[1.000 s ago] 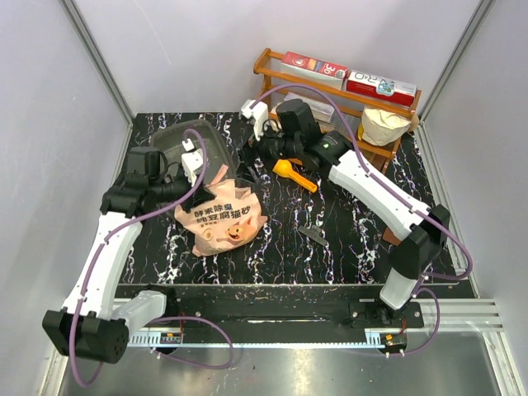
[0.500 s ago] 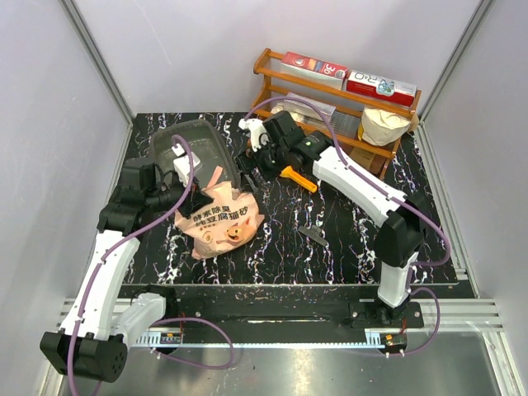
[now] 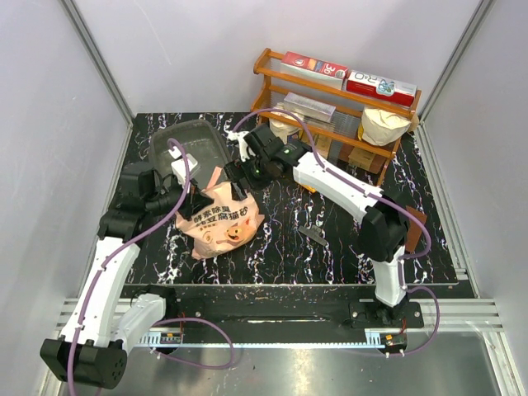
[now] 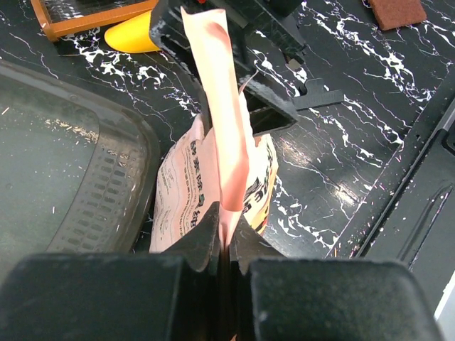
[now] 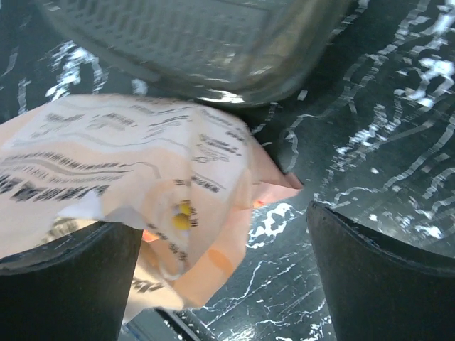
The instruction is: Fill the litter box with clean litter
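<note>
The dark grey litter box [image 3: 186,139] lies at the back left, with only a few crumbs on its floor [image 4: 57,163]. Just in front of it lies the pink-orange cat litter bag [image 3: 219,216]. My left gripper [image 3: 200,199] is shut on the bag's top edge, and the pink strip [image 4: 226,142] runs out from between its jaws [image 4: 226,238]. My right gripper [image 3: 236,172] hangs open over the bag's far top corner [image 5: 142,156]. Its wide-spread fingers [image 5: 64,277] straddle the folded corner without pinching it. The clean litter is hidden inside the bag.
A wooden rack [image 3: 338,91] with boxes and a white pouch [image 3: 384,124] stands at the back right. The yellow-orange scoop [image 4: 131,39] lies mostly hidden under my right forearm. A small dark piece [image 3: 312,235] and a brown block [image 3: 417,216] lie on the marbled table.
My right arm has come down to the bag's top corner, jaws still wide. My left gripper kept its grip and hardly moved.
</note>
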